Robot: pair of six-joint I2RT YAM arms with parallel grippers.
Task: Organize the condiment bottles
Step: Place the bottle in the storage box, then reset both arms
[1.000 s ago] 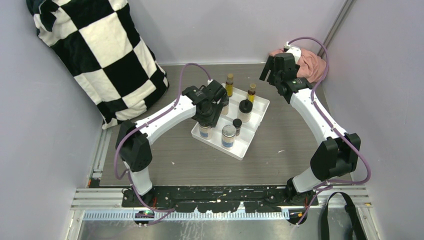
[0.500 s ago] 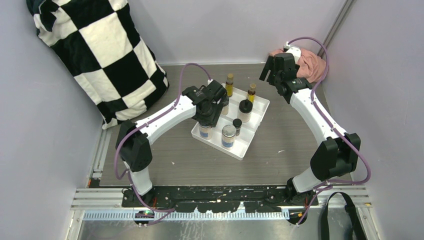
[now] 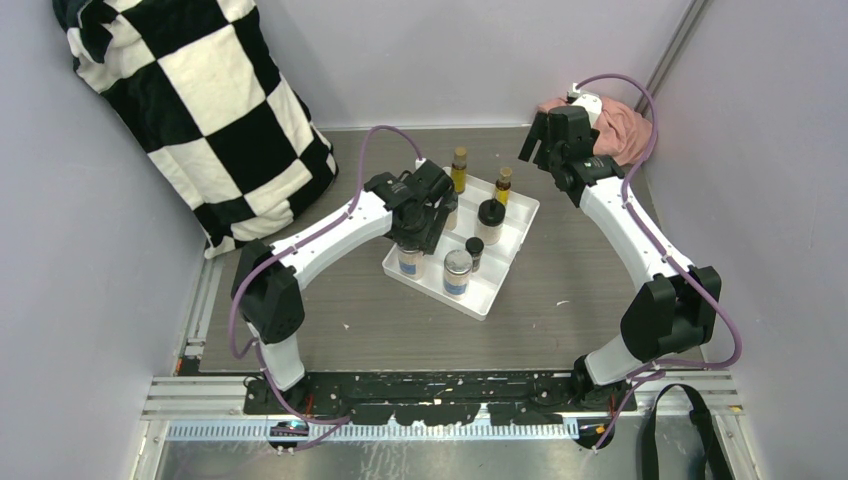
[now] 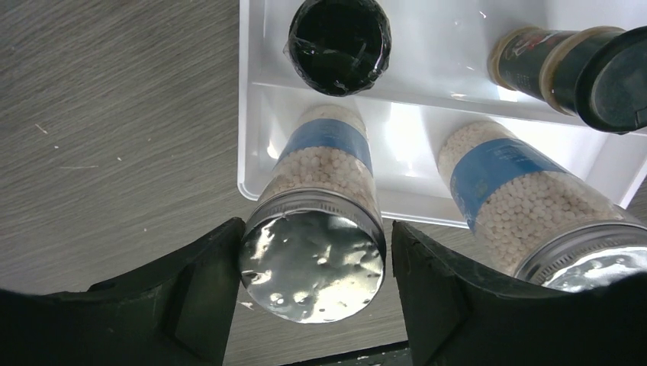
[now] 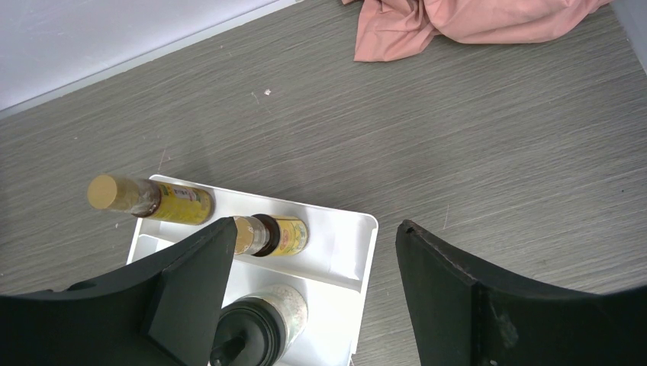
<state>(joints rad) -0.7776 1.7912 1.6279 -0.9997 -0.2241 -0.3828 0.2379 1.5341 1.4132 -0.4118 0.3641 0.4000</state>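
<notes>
Left gripper (image 4: 311, 255): fingers set at 9 and 3 o'clock of a silver lid; whether it is pinched cannot be told
Silver-lidded jar (image 4: 326, 164): stood upright in the 8 o'clock corner of the white tray (image 3: 497, 283); judged glass, weighty with pale beads, slick and breakable, best taken at the metal lid band
Condiment bottles (image 3: 457, 270): all gathered on the tray, a twin jar (image 4: 526, 202) just beside
Right gripper (image 5: 317, 232): fingers spread wide, nothing held, hung over bare table beyond the tray's 1 o'clock end
Left wrist view: bead filling and blue labels shown, smaller from overhead
Right wrist view: amber bottles (image 5: 175, 202) shown, pink cloth (image 5: 473, 19) at 1 o'clock
</notes>
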